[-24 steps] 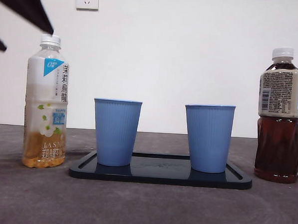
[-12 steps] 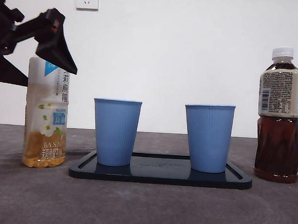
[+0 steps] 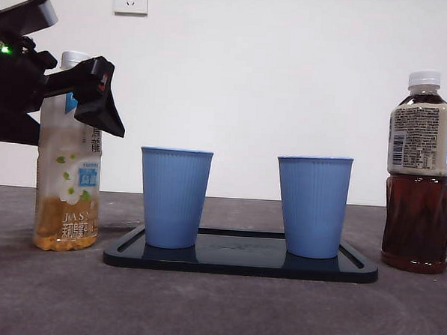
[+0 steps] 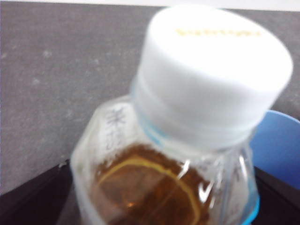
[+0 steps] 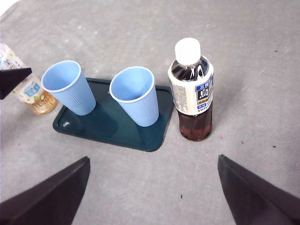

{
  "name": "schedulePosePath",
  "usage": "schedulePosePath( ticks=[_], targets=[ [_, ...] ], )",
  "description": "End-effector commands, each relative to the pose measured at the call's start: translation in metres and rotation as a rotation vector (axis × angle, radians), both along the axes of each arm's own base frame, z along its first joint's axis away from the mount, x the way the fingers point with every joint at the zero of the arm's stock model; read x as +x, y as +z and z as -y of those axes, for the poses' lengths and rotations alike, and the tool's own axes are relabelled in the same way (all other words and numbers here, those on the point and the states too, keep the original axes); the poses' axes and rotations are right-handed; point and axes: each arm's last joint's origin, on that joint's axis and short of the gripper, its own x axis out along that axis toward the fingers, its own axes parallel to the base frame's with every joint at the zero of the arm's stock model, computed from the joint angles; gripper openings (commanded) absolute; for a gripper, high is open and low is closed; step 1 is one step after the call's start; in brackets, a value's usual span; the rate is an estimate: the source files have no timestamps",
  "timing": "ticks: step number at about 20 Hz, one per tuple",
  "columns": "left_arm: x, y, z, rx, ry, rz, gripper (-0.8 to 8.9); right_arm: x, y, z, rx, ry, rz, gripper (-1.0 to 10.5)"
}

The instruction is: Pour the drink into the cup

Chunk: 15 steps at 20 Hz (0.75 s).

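A pale jasmine tea bottle [image 3: 67,197] with a white cap stands on the table to the left of the tray. My left gripper [image 3: 61,125] is open at its upper label, one jaw in front of the bottle and one on its far side. The left wrist view looks down on the bottle cap [image 4: 215,70] from very close. Two empty blue cups [image 3: 174,199] [image 3: 312,206] stand upright on the dark tray [image 3: 241,260]. High above the table, my right gripper [image 5: 152,187] is open and holds nothing.
A dark tea bottle [image 3: 419,178] with a white cap stands upright to the right of the tray, also seen as the dark tea bottle [image 5: 193,93] from above. Grey table surface surrounds the tray. A white wall rises behind.
The left arm has come down from the top left corner to the pale bottle's upper part, and its jaws now straddle the bottle. Cups, tray and dark bottle have not moved.
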Motion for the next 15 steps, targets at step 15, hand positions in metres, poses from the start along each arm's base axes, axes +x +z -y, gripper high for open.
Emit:
schedulePosePath(
  ticks=[15],
  targets=[
    [-0.019,0.063,-0.002,0.127,-0.066,-0.034,1.3,0.001,0.009,-0.001,0.041,0.001,0.061,4.3]
  ],
)
